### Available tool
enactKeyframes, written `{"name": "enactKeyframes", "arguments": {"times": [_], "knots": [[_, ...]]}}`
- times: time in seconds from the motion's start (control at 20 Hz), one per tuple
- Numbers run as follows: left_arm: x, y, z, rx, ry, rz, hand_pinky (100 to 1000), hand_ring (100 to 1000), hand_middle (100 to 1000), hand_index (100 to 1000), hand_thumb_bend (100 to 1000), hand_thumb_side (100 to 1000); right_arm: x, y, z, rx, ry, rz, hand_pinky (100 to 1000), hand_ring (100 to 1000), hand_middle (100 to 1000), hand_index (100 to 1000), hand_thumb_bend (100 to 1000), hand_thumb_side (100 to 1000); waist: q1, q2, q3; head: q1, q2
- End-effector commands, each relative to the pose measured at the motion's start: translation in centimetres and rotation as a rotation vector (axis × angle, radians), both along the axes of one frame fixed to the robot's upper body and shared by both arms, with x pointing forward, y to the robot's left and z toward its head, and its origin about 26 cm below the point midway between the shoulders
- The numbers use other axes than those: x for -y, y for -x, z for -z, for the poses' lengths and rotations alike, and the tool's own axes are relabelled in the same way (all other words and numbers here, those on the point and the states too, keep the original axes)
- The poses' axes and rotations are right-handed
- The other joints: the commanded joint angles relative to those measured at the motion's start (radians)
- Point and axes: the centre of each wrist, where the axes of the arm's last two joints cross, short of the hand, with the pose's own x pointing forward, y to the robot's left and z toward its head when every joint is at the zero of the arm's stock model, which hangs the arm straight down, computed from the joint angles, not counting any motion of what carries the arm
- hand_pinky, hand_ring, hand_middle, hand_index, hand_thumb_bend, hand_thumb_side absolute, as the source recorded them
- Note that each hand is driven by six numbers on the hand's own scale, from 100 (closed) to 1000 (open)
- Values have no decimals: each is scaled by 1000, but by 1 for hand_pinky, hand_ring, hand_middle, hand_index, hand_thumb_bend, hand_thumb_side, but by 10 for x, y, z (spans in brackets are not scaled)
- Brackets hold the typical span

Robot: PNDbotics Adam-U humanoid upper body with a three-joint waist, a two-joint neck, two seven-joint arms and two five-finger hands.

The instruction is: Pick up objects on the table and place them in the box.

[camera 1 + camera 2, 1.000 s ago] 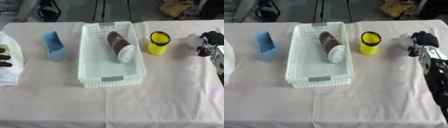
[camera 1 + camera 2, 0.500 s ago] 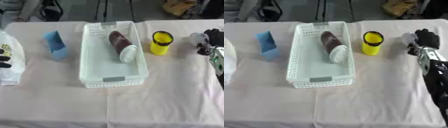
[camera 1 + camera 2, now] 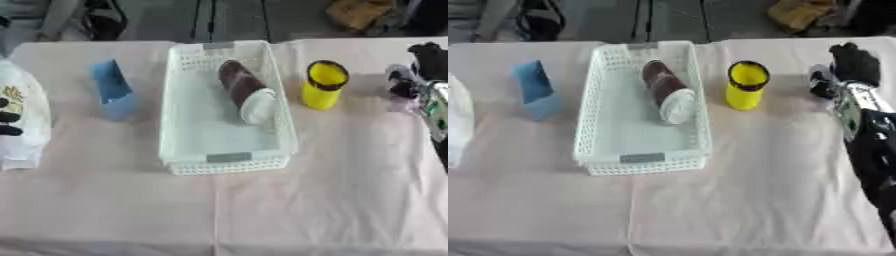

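Reaching in along the worktop's right edge: right hand [image 3: 852, 62], black, at the end of a black forearm with a silver wrist, fingers pointing away toward the far edge; whether curled or straight, cannot tell. Hovering or resting near the far right of the pink-clothed worktop [image 3: 745, 190], a whitish object at its fingers. Just to its left, apart from it, a yellow cup [image 3: 745, 85] with a dark rim, standing upright. Further left, a white perforated basket [image 3: 642, 159], long side running away from the camera. Lying inside it, toward the far right part, a brown cylindrical container [image 3: 663, 89] with a white end facing the near side. Left of the basket, a blue box-like object [image 3: 112, 90], tilted. At the left edge, a white bag [image 3: 22, 125], with dark fingertips of the left hand [image 3: 7, 117] showing against it; open or closed, cannot tell.
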Motion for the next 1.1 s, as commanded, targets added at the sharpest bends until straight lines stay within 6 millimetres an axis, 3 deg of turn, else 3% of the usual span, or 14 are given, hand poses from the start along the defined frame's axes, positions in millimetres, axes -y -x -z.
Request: {"name": "enactKeyframes", "arguments": {"times": [0.05, 0.45, 1.1], "knots": [[1, 0, -10, 32, -20, 13, 580, 635, 665, 838, 240, 950, 11, 0, -27, 42, 5, 11, 506, 737, 843, 925, 265, 383, -1, -11, 4, -4, -5], [1, 0, -11, 36, -22, 14, 580, 634, 666, 838, 239, 951, 12, 0, -21, -47, -72, -15, 513, 745, 855, 932, 209, 449, 1, -6, 13, -6, -4], [1, 0, -11, 37, -21, 15, 580, 633, 664, 839, 239, 951, 19, 3, -14, -128, -59, 63, 522, 748, 858, 915, 249, 394, 2, -5, 11, -7, -4]]}}
